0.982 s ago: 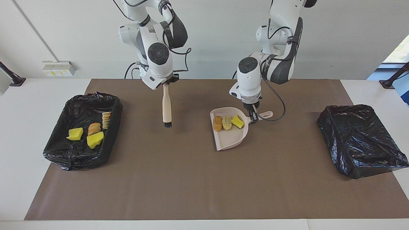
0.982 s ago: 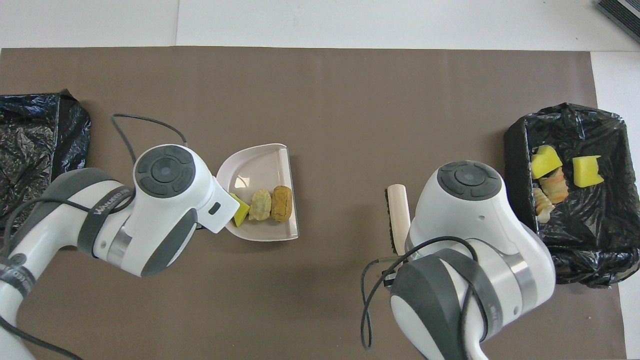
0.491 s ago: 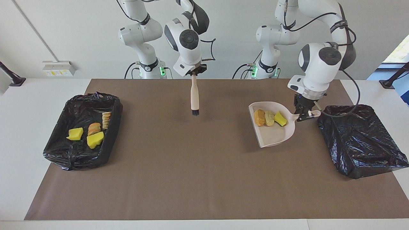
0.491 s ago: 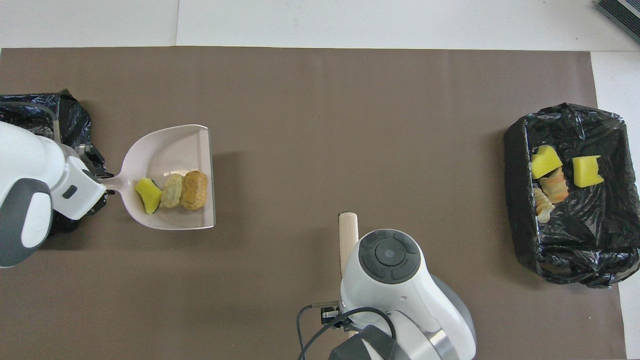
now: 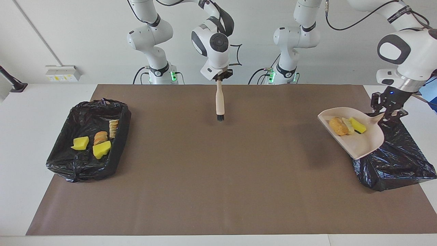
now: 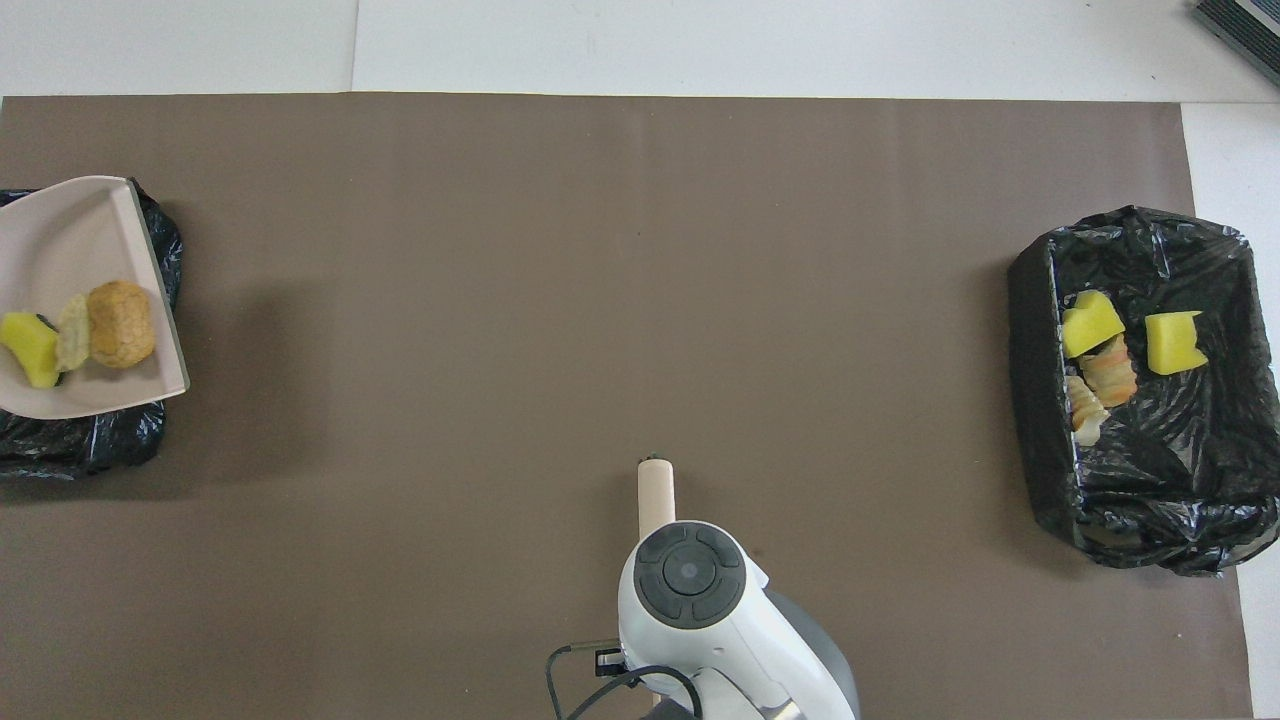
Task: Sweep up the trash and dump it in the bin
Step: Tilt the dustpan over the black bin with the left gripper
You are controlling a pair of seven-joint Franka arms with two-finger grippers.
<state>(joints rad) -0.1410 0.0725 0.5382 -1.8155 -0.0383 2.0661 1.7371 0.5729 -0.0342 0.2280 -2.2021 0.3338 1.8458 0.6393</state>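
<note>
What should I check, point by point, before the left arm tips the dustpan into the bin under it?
1. Left claw shut on the dustpan handle: ok.
2. Dustpan over the bin at the left arm's end: ok, though its open edge reaches past the bin's rim over the mat.
3. Three scraps lying inside the dustpan: ok.
4. Dustpan tilted enough to pour: not ok, the scraps have not slid.
5. Right claw shut on the brush, held over the mat's middle, away from the pour: ok.
6. Room inside the bin: cannot tell, the dustpan hides much of it.
</note>
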